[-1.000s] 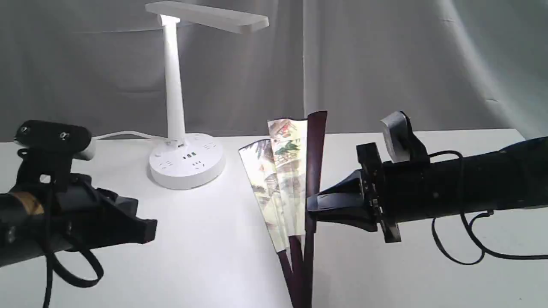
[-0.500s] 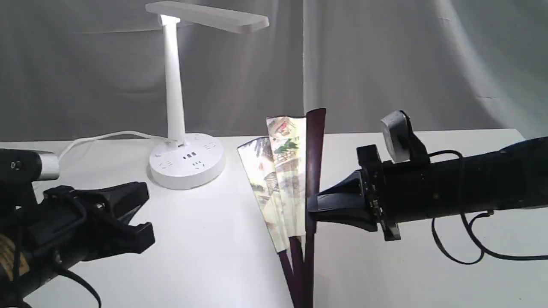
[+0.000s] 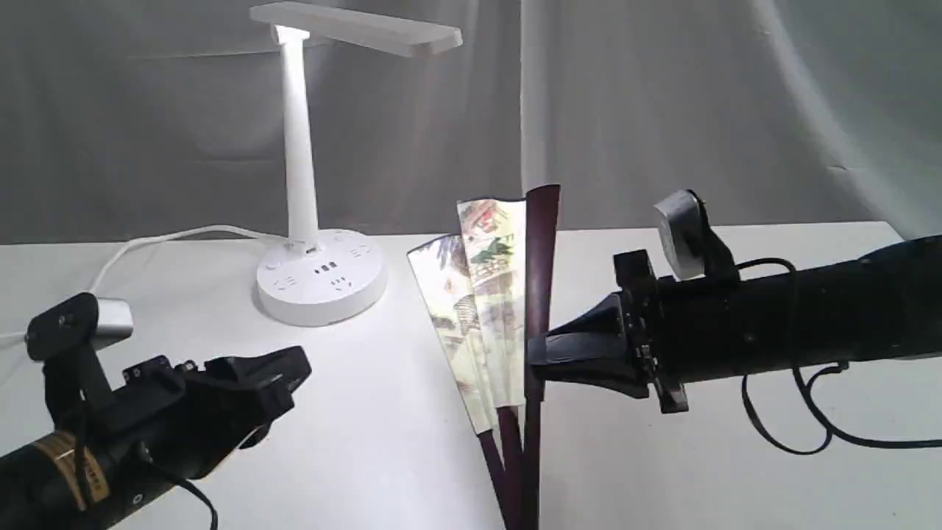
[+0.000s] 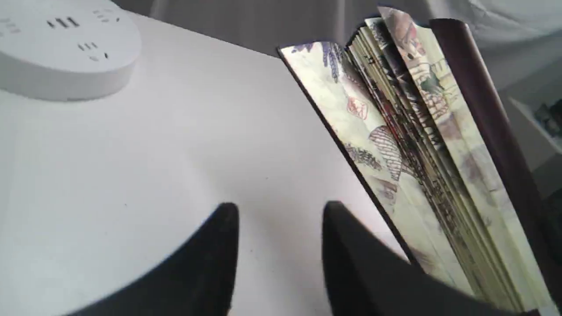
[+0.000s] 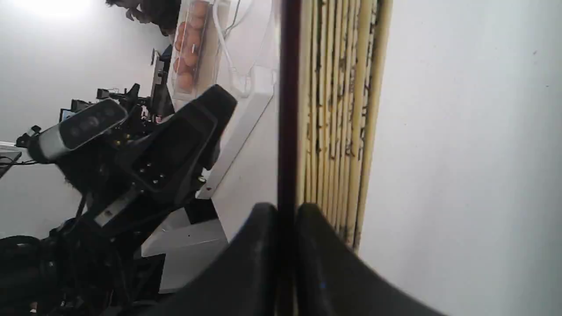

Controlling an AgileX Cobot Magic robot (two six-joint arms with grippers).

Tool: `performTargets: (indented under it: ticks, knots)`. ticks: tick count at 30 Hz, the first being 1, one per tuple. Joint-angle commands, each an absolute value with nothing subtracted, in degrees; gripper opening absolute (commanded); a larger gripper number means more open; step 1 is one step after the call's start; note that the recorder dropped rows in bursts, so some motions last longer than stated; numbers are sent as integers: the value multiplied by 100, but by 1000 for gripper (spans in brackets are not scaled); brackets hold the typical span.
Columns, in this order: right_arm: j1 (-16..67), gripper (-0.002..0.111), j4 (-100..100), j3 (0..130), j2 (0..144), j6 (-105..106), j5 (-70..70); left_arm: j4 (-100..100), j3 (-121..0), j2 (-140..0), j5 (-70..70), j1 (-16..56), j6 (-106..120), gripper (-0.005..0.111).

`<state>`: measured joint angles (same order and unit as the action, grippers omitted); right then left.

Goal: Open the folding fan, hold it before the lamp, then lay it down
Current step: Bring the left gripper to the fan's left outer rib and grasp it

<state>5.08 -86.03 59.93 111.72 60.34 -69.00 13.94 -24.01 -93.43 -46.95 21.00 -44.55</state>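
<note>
The folding fan (image 3: 486, 309) stands upright and only partly spread, its painted cream pleats fanning left of a dark maroon outer rib. My right gripper (image 3: 533, 361) is shut on that rib; the right wrist view shows its jaws pinching the rib (image 5: 285, 131) beside the stacked pleats (image 5: 342, 109). My left gripper (image 3: 291, 375) hovers low over the table, left of the fan, open with nothing between its fingers. In the left wrist view the left gripper (image 4: 281, 237) is short of the fan's leaf (image 4: 395, 131). The white lamp (image 3: 302, 147) stands lit at the back left, with its round base (image 4: 57, 48) on the table.
The lamp's white cord (image 3: 169, 239) trails left across the white table (image 3: 368, 456). A grey curtain (image 3: 699, 110) hangs behind. A black cable (image 3: 795, 427) loops under the right arm.
My left arm has dropped lower and swung right toward the fan, and its jaws have parted. The fan and the right gripper have stayed nearly still.
</note>
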Motion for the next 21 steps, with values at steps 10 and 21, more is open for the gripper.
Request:
performTargets:
  ticks: [10,21]
  knots:
    - [463,0,-8650,5975,11083,6156,-6996,2347,-3444,-10474,-5299,2130,-7369,61]
    - [463,0,-8606,5975,11083,6155,-6996,2720,-4494,-11488,-6156,2130,-9159,61]
